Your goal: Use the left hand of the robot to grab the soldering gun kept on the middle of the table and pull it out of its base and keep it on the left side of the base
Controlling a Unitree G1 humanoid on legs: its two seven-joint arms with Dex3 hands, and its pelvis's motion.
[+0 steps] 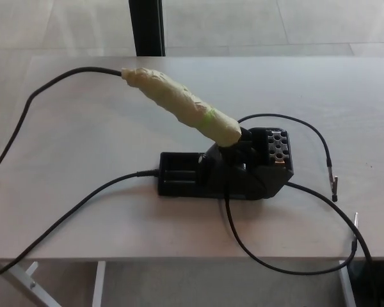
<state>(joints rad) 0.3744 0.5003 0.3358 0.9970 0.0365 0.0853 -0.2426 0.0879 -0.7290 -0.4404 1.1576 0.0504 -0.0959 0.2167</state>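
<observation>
Soldering gun tip hidden in base

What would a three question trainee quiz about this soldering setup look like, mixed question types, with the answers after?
1. True or false: the soldering gun sits in its base.
2. The gun's handle is wrapped in: A) pale tape, B) red cloth, C) bare metal.
3. Fill in: neither robot hand is ____ in the head view.

Key: 1 true, the handle slants up to the left from the black base on the table. 2 A, with a small green mark near the base. 3 visible.
</observation>
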